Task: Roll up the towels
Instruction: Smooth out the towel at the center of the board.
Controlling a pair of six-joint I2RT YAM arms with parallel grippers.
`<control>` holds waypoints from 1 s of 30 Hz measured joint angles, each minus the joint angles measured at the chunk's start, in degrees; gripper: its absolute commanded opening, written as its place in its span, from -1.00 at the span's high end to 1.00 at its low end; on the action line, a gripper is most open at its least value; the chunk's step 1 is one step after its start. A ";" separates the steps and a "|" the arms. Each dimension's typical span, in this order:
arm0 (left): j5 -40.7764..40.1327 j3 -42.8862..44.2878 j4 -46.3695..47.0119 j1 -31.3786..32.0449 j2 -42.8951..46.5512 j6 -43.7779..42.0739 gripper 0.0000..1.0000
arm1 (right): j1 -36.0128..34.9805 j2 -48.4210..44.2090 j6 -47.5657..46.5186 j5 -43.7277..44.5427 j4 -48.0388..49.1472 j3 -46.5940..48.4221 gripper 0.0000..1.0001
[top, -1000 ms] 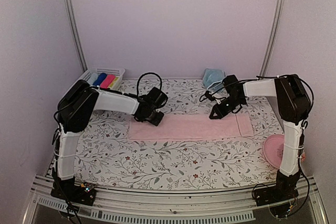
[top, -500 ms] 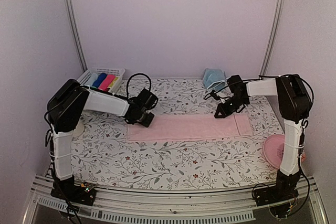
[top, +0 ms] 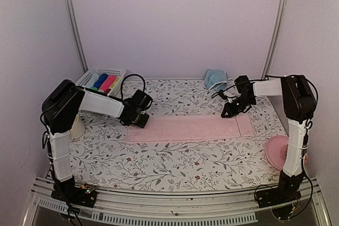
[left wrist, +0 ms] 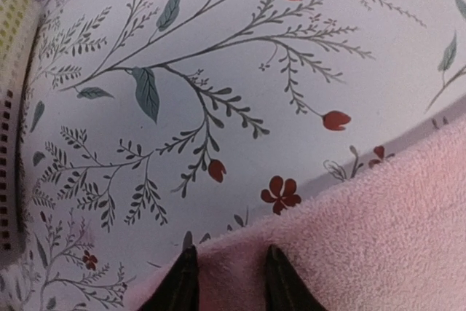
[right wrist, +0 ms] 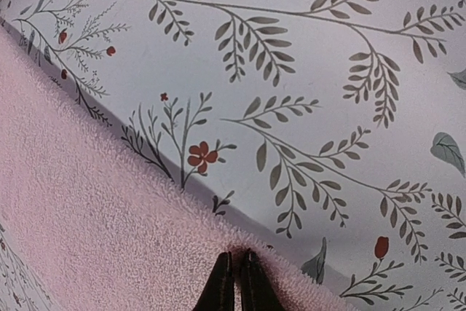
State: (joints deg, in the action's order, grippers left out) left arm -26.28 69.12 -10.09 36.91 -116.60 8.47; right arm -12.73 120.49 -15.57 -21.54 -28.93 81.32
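From above, the pink towel [top: 188, 128] lies flat as a long strip across the middle of the flowered tablecloth [top: 159, 157]; the light blue towel [top: 214, 79] sits crumpled at the far edge, well apart from it; a white basket [top: 108, 70] of coloured cloth rolls stands in the far left corner, and a round pink plate [top: 275, 149] lies beside the right arm. The left gripper [top: 139, 120] is low at the strip's far left corner; the right gripper [top: 229, 113] is on the far edge, near the right end.

In the left wrist view the two dark fingers [left wrist: 186, 282] stand apart, with flat pink pile showing between them; they hold nothing.

In the right wrist view the fingers [right wrist: 222, 285] are pressed together, their tips right at the towel's far edge (whether a few loops are caught between them, I cannot tell); the cloth around them lies flat.

The towel looks light, soft and limp, a terry that should sag and bunch wherever it is pinched, and probably drags on the tablecloth rather than sliding; I would take it by the two corners of one short end, so the roll starts straight.
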 measured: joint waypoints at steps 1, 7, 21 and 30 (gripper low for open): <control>0.02 -0.15 -0.04 -0.22 0.24 -0.37 -0.04 | 0.20 0.00 0.15 0.04 0.02 0.00 0.91; -0.15 -2.97 -0.07 -2.43 2.71 0.52 0.03 | 1.75 0.00 0.68 0.35 0.07 0.00 0.91; -0.70 -3.17 -0.31 -3.41 2.80 0.87 -0.16 | 2.51 0.00 1.01 0.50 0.04 0.00 0.90; -6.38 -2.99 -2.34 -3.89 2.80 0.90 -0.18 | 2.80 0.00 1.09 1.46 0.07 0.00 0.90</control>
State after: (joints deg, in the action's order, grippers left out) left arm -32.67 66.13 -12.43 33.01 -113.80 9.37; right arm -9.93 120.49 -14.48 -20.08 -28.86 81.32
